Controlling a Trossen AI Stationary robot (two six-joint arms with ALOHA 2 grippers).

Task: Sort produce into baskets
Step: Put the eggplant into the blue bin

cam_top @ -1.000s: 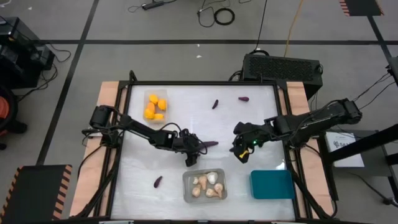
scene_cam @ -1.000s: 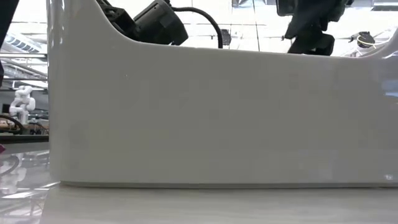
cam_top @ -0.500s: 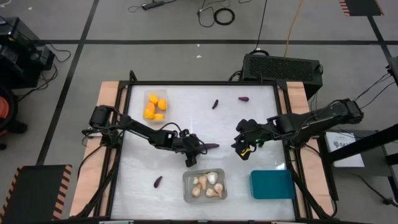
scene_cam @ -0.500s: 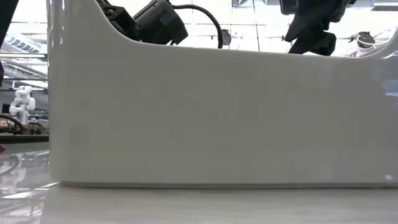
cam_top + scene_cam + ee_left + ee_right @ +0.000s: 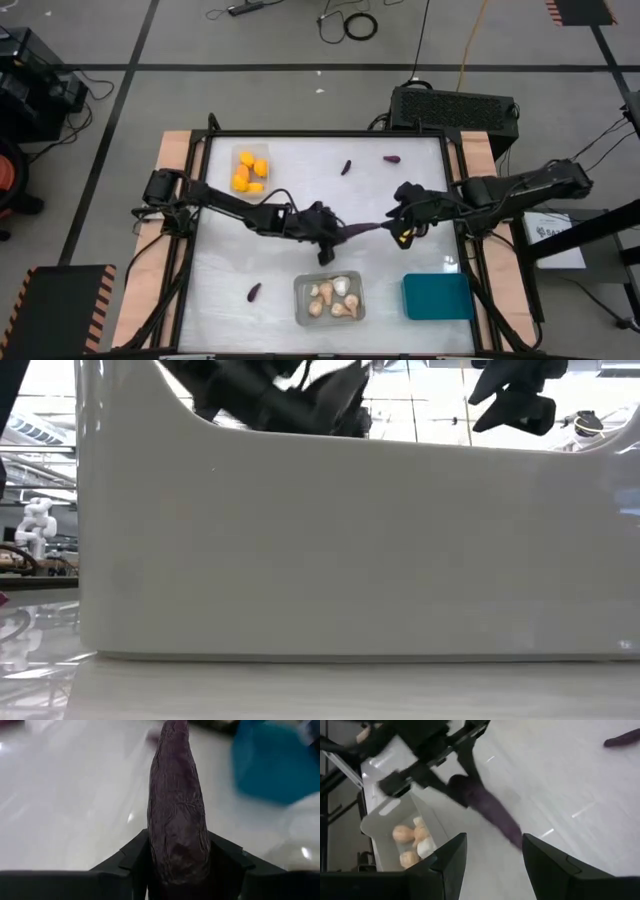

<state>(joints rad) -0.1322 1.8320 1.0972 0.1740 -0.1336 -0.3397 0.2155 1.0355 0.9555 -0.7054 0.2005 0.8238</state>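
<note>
High view first: the left gripper (image 5: 332, 232) sits at centre frame, further right than half a second ago, clamped on a purple eggplant (image 5: 357, 227) whose tip reaches toward the right gripper (image 5: 401, 225); that one has drifted up and right, backing away empty while the left keeps the eggplant; the teal bin (image 5: 437, 296) waits at lower right, the grey bin (image 5: 301, 300) with garlic bulbs (image 5: 331, 297) at lower centre, the clear bin (image 5: 240, 155) with orange pieces (image 5: 248, 171) at upper left; loose eggplants lie at lower left (image 5: 254, 292) and near the top edge (image 5: 346, 167) (image 5: 392, 158).

Low view: a pale bin wall (image 5: 340, 550) fills the frame; only dark arm parts show along the top, the left one blurred by motion.

Left wrist view: the eggplant (image 5: 176, 810) stands up the middle, pinched at its base between the two dark fingers (image 5: 130, 857); teal shows at upper right.

Right wrist view: the fingers (image 5: 449, 857) stand wide apart and empty at the bottom; the eggplant (image 5: 492, 812) slants across centre frame just beyond them, not yet between them; another eggplant (image 5: 622, 739) lies at upper right.
</note>
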